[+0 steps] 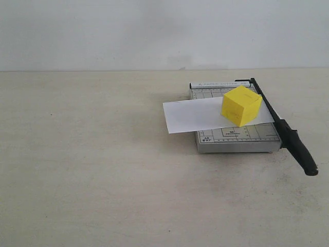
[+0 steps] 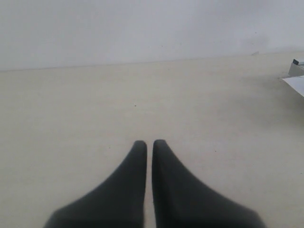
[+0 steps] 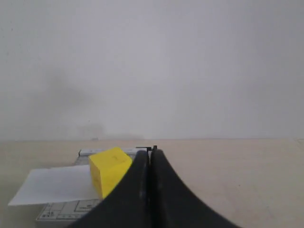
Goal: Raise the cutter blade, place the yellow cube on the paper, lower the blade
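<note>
The yellow cube (image 1: 241, 105) sits on the paper (image 1: 193, 115), which lies across the grey cutter base (image 1: 236, 139) on the counter (image 1: 92, 170). The cutter blade (image 1: 288, 136) looks lowered, its long axis along the base's right-hand edge in the exterior view. The right gripper (image 3: 150, 154), clenched and empty, faces the cube from a distance. The left gripper (image 2: 146, 142), likewise clenched on nothing, is well apart. The base's print is unreadable.

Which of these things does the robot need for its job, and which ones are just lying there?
For the job:
- blade
- cube
- paper
- base of the cutter

Just lying about:
- no loose things in view, only the table and the wall
</note>
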Robot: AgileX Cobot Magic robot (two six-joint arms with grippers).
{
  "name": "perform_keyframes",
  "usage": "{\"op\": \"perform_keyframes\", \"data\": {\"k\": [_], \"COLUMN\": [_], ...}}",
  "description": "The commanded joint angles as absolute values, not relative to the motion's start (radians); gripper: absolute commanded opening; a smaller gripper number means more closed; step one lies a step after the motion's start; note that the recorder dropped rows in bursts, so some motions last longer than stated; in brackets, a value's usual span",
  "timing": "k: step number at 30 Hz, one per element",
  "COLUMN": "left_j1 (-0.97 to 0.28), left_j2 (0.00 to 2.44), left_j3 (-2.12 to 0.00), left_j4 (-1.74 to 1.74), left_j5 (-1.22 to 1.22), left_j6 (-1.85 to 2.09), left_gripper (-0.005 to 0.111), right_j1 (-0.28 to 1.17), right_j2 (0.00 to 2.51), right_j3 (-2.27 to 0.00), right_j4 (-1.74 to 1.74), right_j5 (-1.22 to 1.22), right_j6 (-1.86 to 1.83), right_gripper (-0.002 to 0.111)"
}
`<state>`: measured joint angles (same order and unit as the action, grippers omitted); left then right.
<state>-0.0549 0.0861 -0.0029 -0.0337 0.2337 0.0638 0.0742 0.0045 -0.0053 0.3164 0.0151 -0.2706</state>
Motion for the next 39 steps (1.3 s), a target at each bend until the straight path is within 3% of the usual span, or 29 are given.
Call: {"op": "perform_keyframes", "data": {"k": [1,5,9,33,39], "left_j1": [-0.052,-0.052,-0.052,-0.052,-0.054], "left_j2": [0.077,0.077,0.077,0.077,0.010], "left_j3": [0.000,0.000,0.000,0.000,0.000], "left_j4": [-0.041,-0.041,-0.041,-0.041,-0.049], "left_j5": [0.233,0.233,0.233,0.233,0.328], "left_j6": [0.056,0.056,0.056,0.056,0.056], "left_gripper": [0.004,0.004,0.004,0.004,0.004], "right_j1": [-0.018,-0.153,-0.175,-0.167,-0.167], "right_j2": [0.000,0.000,0.000,0.000,0.000], "right_j3": [0.000,0.000,0.000,0.000,0.000], "right_j4": [0.224,0.213,0.101,0.122,0.122], "right_j5": [0.041,0.117,0.364,0.359,0.361], "right_j6": [-0.237,-0.181,-0.104,-0.118,-0.118], "right_gripper": [0.000,0.000,0.000,0.000,0.000]}}
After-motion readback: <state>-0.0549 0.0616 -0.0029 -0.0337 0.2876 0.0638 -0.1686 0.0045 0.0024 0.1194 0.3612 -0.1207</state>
